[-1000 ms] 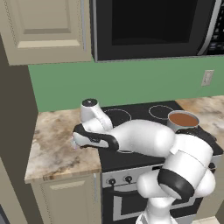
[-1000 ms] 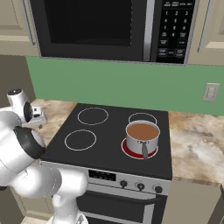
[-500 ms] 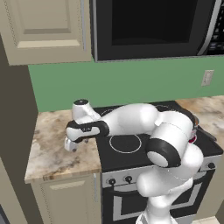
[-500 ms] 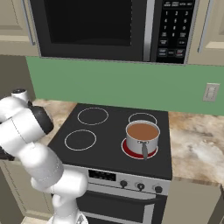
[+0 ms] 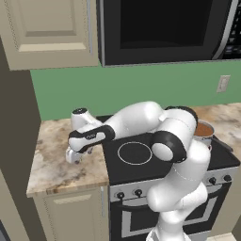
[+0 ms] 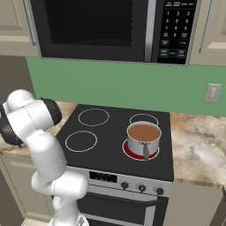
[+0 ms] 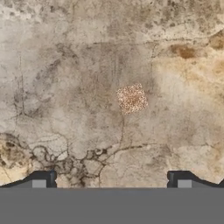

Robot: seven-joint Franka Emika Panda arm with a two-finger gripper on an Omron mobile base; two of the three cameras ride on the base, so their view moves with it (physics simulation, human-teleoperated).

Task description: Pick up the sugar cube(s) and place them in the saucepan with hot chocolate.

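Note:
A speckled pale tan sugar cube (image 7: 131,98) lies on the marbled counter in the hand view, straight ahead of my gripper (image 7: 111,181) and a little right of centre. The fingertips (image 7: 41,180) stand wide apart, open, with nothing between them. From the left base view the gripper (image 5: 73,155) hangs low over the stone counter (image 5: 54,160) left of the stove, pointing down. The saucepan with hot chocolate (image 6: 143,134) sits on a glowing red front-right ring, handle toward the front; in the left base view the saucepan (image 5: 204,131) peeks out behind my elbow.
The black stovetop (image 6: 106,145) has three unlit rings. A microwave (image 6: 110,26) hangs above it, with cabinets (image 5: 47,33) beside. A brown wall panel (image 5: 16,141) bounds the counter's left side. More marbled counter (image 6: 198,150) lies right of the stove.
The arm has edged slightly lower and further left over the left counter. The gripper now hangs close above the stone, still open.

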